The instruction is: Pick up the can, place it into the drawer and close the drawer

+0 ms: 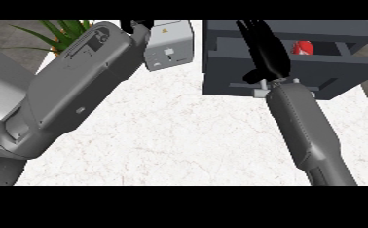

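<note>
A red can (pixel 303 47) lies inside the open dark grey drawer (pixel 223 83) at the upper right, partly hidden behind the drawer's inner wall. My right hand (pixel 265 51) reaches over the drawer, just left of the can and apart from it. Its fingers are straight and open, holding nothing. My left forearm crosses the left side, and only a small part of my left hand (pixel 137 26) shows at the top edge, next to a grey box.
A light grey box (pixel 170 44) with a yellow warning label stands on the white marble counter (pixel 179 134) left of the drawer. A green plant (pixel 61 32) sits at the top left corner, beside the counter's left edge.
</note>
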Tool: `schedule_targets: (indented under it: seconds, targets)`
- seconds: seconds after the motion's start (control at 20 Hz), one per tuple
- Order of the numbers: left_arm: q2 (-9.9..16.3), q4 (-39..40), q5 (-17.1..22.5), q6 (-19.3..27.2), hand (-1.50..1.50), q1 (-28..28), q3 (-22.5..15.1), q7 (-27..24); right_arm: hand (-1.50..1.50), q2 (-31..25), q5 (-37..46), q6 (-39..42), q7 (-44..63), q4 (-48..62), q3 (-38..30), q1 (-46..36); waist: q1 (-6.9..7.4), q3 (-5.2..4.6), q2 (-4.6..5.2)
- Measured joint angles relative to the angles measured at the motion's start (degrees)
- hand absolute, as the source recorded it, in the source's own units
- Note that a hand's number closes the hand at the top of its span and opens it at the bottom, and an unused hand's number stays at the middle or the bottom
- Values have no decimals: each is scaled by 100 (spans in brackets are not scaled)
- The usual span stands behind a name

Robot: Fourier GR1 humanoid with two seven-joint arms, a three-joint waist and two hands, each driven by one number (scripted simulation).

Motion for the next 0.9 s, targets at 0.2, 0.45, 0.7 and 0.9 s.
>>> schedule_targets:
  seconds: [0.2,0.45,0.7,0.9]
  targets:
    - [97,-231,-92,2,-150,173,45,40,-150,-43,99,-506,-48,792,-204,-481,28,-2,25]
    - [286,-556,-169,-4,-150,309,95,215,-150,-93,156,-1154,-139,1575,-436,-880,84,-5,41]
    - [403,-765,-251,-30,-150,399,123,332,-150,-182,183,-1676,-161,2288,-661,-1294,163,23,110]
    - [526,-971,-312,-18,-150,411,135,495,-150,-258,220,-1885,-104,2772,-782,-1635,215,53,156]
